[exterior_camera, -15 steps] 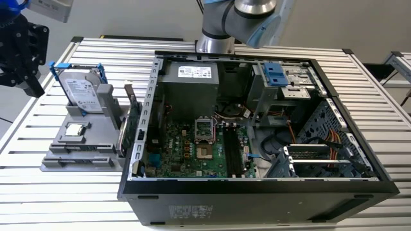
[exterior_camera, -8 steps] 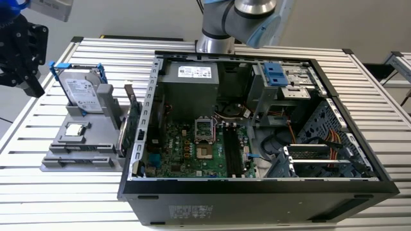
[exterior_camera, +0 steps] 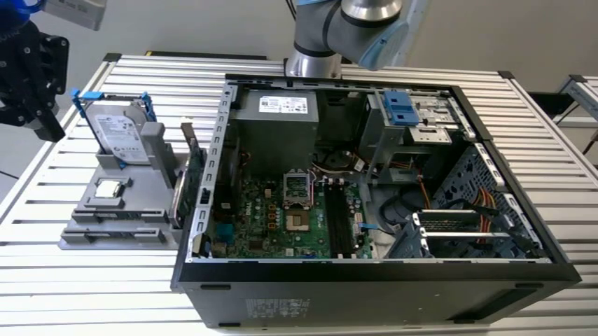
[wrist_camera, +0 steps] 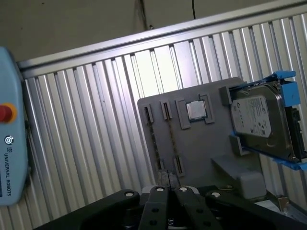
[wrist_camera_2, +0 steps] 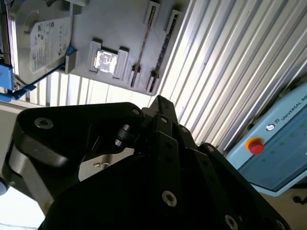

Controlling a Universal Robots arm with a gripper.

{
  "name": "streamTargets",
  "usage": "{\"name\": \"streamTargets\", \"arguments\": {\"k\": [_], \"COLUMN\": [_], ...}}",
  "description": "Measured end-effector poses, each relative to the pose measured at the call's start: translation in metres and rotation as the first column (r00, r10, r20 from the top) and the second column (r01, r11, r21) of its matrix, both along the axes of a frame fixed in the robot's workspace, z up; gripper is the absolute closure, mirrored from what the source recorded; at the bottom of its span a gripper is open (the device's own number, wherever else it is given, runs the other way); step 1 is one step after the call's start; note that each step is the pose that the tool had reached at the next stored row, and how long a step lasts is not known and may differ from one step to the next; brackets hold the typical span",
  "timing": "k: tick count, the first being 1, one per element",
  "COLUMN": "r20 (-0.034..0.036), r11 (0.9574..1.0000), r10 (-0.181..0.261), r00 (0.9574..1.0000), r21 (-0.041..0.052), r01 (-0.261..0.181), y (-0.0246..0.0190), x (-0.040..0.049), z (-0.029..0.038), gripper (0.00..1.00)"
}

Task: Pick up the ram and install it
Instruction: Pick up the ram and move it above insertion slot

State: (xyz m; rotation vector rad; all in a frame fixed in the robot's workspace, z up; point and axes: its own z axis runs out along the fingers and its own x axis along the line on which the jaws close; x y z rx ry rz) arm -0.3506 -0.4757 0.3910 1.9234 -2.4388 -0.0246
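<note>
The ram is a thin dark strip standing on edge in slots of the grey holder; it also appears in the second wrist view and in the exterior view beside an upright green board. My black gripper hangs high at the exterior view's left, above the table's edge and apart from the holder. Its fingertips meet with nothing between them. In the first wrist view the gripper points toward the holder's near edge, just short of the ram's slots.
On the holder a silver hard drive sits in a blue bracket next to a square chip. The open computer case with its green motherboard fills the table's middle. A pale blue pendant with a red button lies beside the table.
</note>
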Motion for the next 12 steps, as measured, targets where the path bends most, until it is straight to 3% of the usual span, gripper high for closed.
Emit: {"name": "streamTargets", "arguments": {"k": [7,12], "r20": [0.0005,0.0019], "r11": [0.9979,0.9893], "r10": [0.065,0.146], "r00": [0.9979,0.9893], "r21": [0.0,-0.0002], "r01": [-0.065,-0.146], "y": [-0.0001,-0.0001], "x": [0.0,0.0], "z": [-0.0001,0.0], "gripper": [1.0,1.0]}}
